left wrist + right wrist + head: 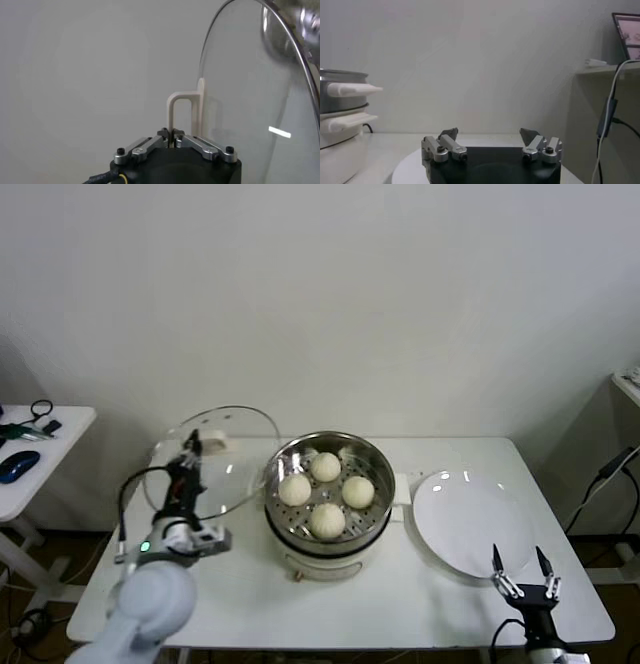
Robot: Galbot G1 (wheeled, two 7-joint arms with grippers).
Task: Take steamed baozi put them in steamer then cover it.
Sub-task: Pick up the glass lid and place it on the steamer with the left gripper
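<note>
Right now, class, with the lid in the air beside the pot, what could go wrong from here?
1. The left gripper pinches only the thin handle of the tilted glass lid; it might swing or slip.
2. The lid's edge sits close to the steamer rim; it could knock it.
3. Set down off-centre, the lid may press the steamed baozi.
</note>
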